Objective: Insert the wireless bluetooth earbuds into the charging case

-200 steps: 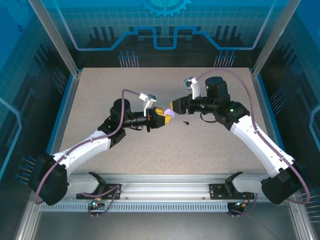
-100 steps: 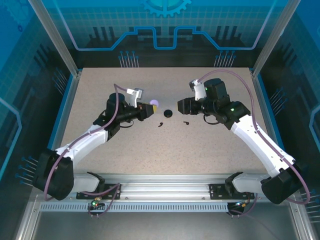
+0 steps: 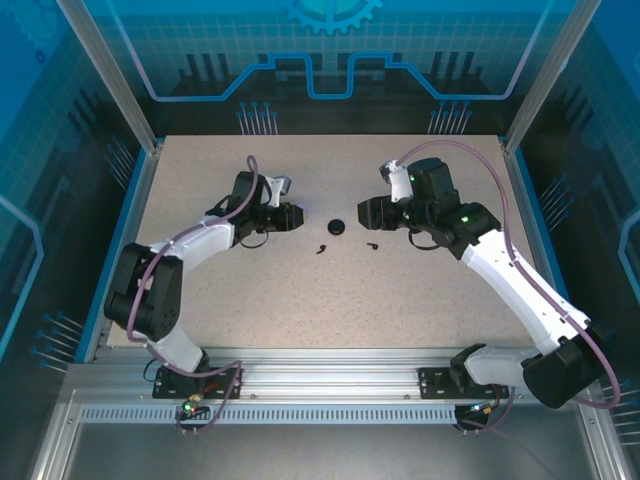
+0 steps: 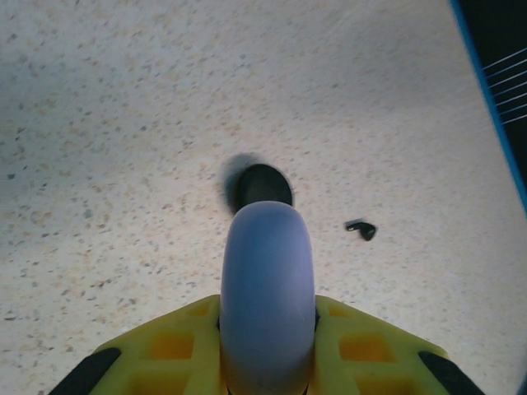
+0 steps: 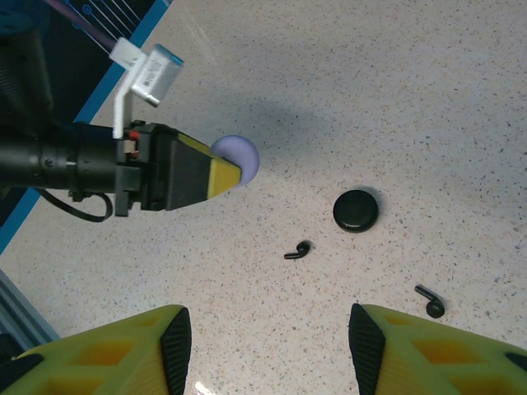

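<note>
Top ext: puts L gripper (image 3: 291, 215) shut on a lavender object, just left of charging case (image 3: 338, 227); R gripper (image 3: 364, 212) open, empty, just right of it. Leaves case alone on table (image 3: 250, 300) betw. the two, w/ left earbud (image 3: 321, 248) and right earbud (image 3: 371, 243) loose near it on the base side, touching nothing. Step in hand, prob.: pick 1st bud. Go w/ R gripper, already open & closest to right earbud. Drop straight over, pinch across the stem, close slow; tiny, apt to skid or flip. Check lid first: can't tell if case is open.

L wrist: shows yellow fingers closed on a lavender object. Hides near half of case (image 4: 262, 183) behind the tip; right earbud (image 4: 361, 230) off to its right. Keep L clear of R's path.

R wrist: shows yellow fingers (image 5: 175, 346) wide apart, nothing held. Frames case (image 5: 356, 210), left earbud (image 5: 299, 250), right earbud (image 5: 430, 303), all apart.

Vs 1 s ago: no longer nose to nose over centre. Both backed off, L arm folded back far more, elbow swung right; uncovers case + left earbud. Vs 0.5 s ago: R same, L tucked further, items unmoved.
</note>
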